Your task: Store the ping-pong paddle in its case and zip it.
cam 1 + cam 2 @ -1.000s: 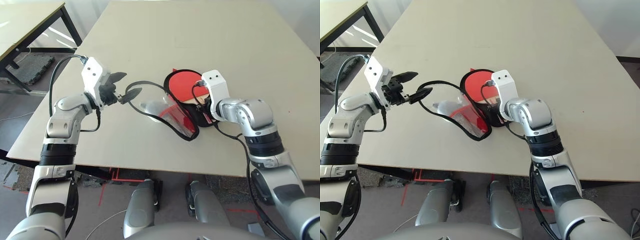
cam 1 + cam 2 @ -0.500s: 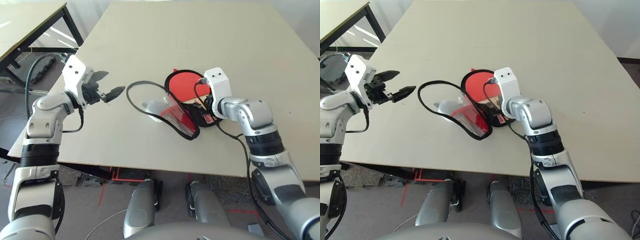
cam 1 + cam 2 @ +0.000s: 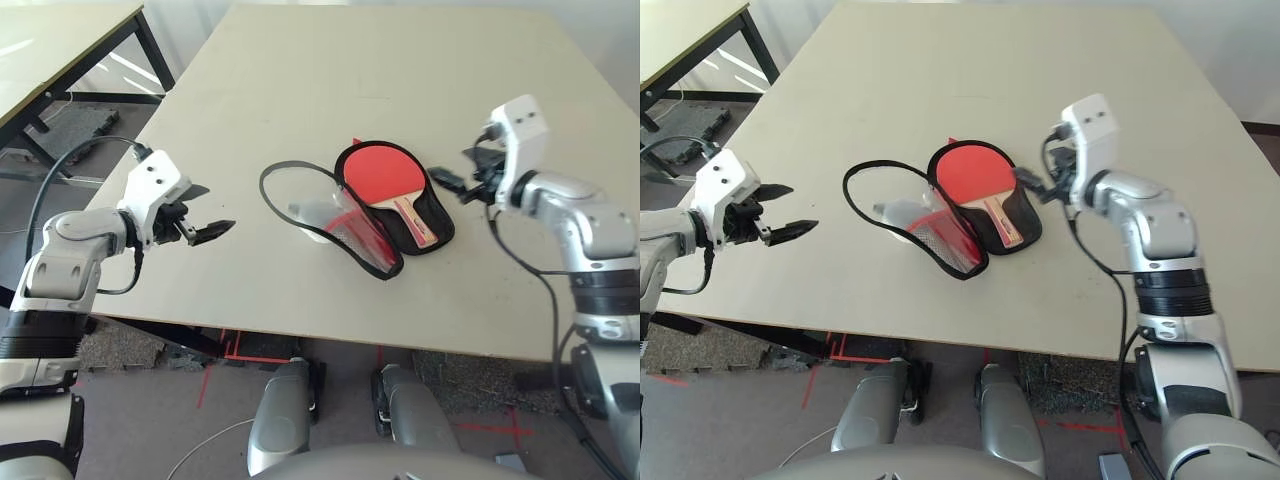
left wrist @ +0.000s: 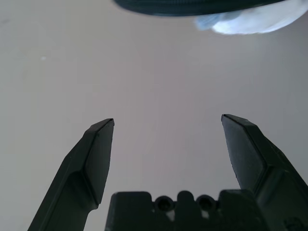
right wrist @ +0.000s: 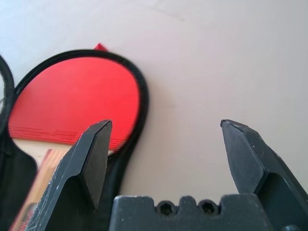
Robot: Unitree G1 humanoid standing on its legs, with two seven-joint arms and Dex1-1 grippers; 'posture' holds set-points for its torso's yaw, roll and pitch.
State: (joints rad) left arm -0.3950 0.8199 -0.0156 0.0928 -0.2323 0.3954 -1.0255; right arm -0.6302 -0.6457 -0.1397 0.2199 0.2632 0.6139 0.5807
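The paddle point(image 3: 385, 176) lies in the open case point(image 3: 438, 222) on the bench point(image 3: 330, 300), between the left pincer point(image 3: 222, 212) and right pincer point(image 3: 458, 170), nearer the right one.

I can read no text, label, brand, number or sign here. The handle of the ping-pong paddle point(image 3: 412, 218) I see carries a printed patch point(image 3: 421, 232), but its marks are too small for me to make out as letters or figures.
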